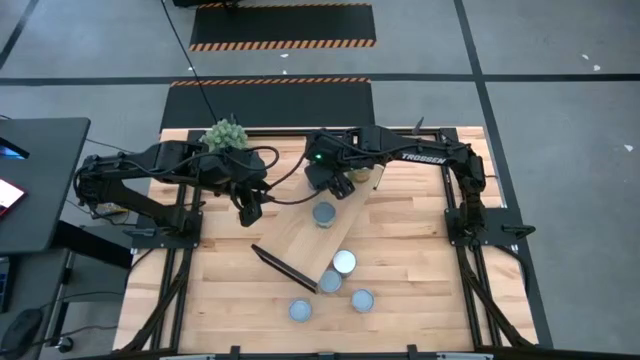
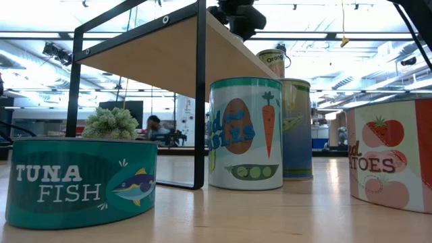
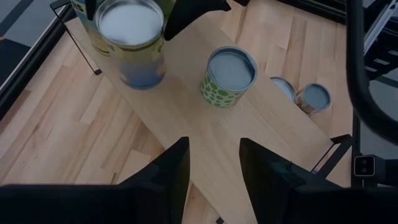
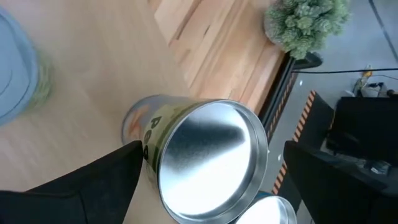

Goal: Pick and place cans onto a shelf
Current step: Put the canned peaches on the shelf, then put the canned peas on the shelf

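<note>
While my left gripper point(image 1: 247, 213) hangs empty and part-open beside the shelf point(image 1: 300, 238), off its far left edge, I judge a placement just finished. Right gripper point(image 1: 340, 186) stands wide around a silver-topped can point(image 4: 208, 163) on the board's far end, released. Next I'd lift clear without tipping it, then fetch a can point(image 1: 300, 311) from the near table.

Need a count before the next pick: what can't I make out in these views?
- High view: the right gripper covers the silver-topped can between its fingers.
- Low view: the shelf is seen from underneath, so what stands on top is mostly hidden.
- Right wrist view: the blurred can is cut off by the edge.
</note>
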You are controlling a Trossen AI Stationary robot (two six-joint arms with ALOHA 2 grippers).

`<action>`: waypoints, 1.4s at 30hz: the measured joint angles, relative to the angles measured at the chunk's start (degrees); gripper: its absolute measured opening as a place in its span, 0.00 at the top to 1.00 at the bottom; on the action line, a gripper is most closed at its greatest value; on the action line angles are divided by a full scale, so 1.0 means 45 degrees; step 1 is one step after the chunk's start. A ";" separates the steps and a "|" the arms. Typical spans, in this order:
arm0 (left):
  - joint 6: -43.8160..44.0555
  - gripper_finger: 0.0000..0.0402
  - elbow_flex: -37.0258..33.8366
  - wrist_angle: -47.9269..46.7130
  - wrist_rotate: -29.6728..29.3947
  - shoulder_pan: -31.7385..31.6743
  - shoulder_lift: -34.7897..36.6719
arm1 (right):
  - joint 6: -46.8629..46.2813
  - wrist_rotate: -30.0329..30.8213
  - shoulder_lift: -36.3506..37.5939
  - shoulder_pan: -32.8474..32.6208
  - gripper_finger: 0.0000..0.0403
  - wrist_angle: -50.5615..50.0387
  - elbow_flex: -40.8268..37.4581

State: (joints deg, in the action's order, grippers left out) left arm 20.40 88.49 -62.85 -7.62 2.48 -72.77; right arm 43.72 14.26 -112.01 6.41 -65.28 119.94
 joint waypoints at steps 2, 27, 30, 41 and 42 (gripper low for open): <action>0.0000 0.63 0.0000 -0.0002 -0.0002 0.0000 0.0000 | 0.0000 0.0157 0.0000 0.0024 0.02 0.0089 0.0000; 0.0219 0.64 0.0000 -0.0067 0.0855 -0.0005 -0.0005 | -0.6389 0.1298 0.2228 -0.3203 0.02 -0.1035 0.0466; 0.0185 0.64 0.0000 -0.0184 0.0860 0.0000 -0.0005 | -0.8523 0.1262 0.2258 -0.4178 0.02 -0.2296 0.0393; -0.0355 0.64 0.0000 -0.0603 0.0855 -0.0005 0.0000 | -1.3719 0.0767 0.3071 -0.7602 0.02 -0.0774 -0.3849; -0.0360 0.64 0.0000 -0.0602 0.0855 -0.0005 0.0000 | -1.4019 0.0767 0.3220 -0.7734 0.02 -0.0227 -0.4370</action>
State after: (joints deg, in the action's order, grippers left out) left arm 18.78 88.49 -65.56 -3.77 2.46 -72.77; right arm -19.36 17.72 -97.52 -28.39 -66.30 100.28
